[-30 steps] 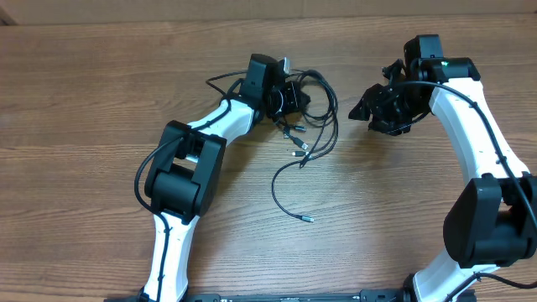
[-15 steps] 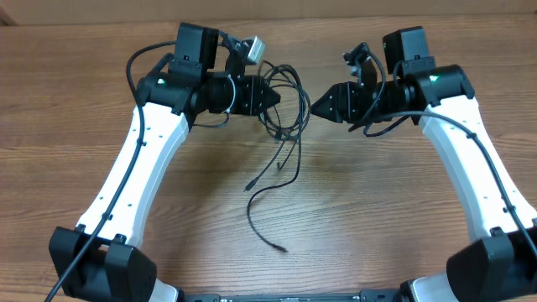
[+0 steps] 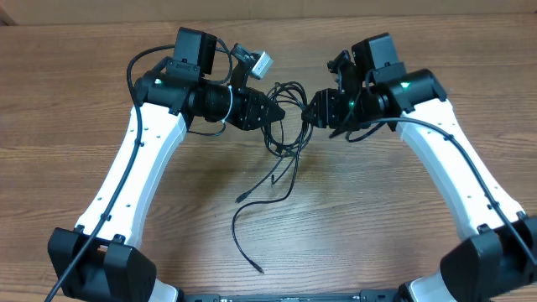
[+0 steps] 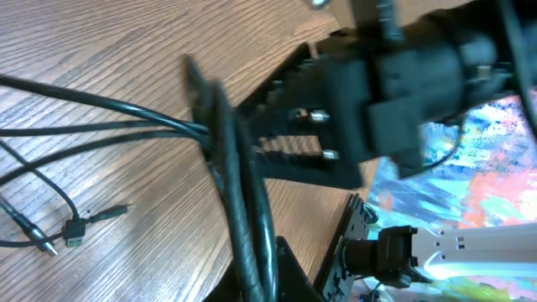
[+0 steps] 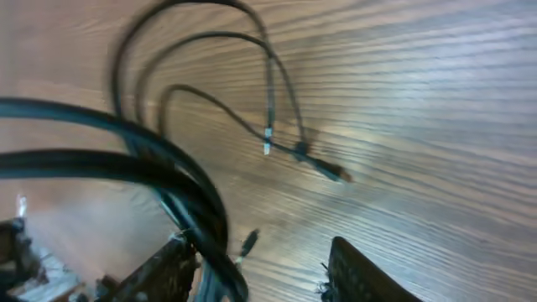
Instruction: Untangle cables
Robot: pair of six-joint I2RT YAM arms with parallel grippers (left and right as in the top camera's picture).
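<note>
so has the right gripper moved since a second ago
Yes. In the overhead view the right gripper has shifted left over the table, closing in on the cables by the left gripper.

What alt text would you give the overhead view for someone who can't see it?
Two white-and-black robot arms meet over a wooden table at a tangle of thin black cables: the left tool is shut on the bundle, the right tool open just beside it. Loose strands trail toward the near edge.
</note>
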